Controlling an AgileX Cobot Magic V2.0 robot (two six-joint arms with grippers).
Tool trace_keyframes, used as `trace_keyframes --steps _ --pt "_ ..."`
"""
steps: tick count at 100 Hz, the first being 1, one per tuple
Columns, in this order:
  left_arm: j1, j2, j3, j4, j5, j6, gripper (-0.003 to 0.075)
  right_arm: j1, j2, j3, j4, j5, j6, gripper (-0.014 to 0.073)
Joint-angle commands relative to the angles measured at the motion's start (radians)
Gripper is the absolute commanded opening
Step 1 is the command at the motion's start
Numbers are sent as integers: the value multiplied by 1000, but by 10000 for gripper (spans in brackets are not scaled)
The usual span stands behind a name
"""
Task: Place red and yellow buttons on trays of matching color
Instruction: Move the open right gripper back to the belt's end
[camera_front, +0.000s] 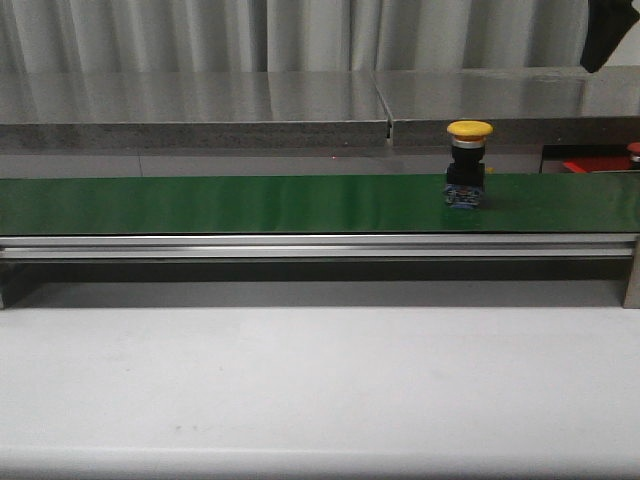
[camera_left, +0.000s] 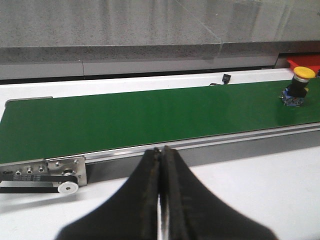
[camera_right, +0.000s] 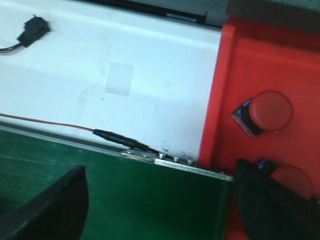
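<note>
The yellow button (camera_front: 469, 163) stands upright on the green belt (camera_front: 250, 204), right of frame centre. The left gripper (camera_left: 161, 155) is fully closed on nothing. The right gripper (camera_right: 160, 200) is spread wide beside the red tray (camera_right: 260, 65), which holds two red buttons (camera_right: 267, 111).

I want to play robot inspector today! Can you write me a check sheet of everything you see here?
Surface: a green conveyor belt runs across, with a bare white table in front of it.
Job's things: one yellow button stands upright on the belt, toward the right. Two red buttons lie in the red tray past the belt's right end. No yellow tray seen.
Clutter: a patch of clear tape on the white surface.
Claws: left claw shut and empty, in front of the belt; right claw open and empty, over the belt's end by the red tray.
Cables: a thin red wire and a black plug.
Surroundings: a grey stone counter, curtains behind.
</note>
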Motion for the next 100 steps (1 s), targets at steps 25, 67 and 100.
trace_keyframes --steps 25,67,100 --pt "-8 8 -27 -21 -71 -2 -19 21 -154 66 -96 92 62 575" --pt "-8 8 -27 -21 -71 -2 -19 21 -445 636 -72 -146 62 542" --pt "-8 8 -27 -21 -71 -2 -19 24 -542 869 -29 -251 28 545"
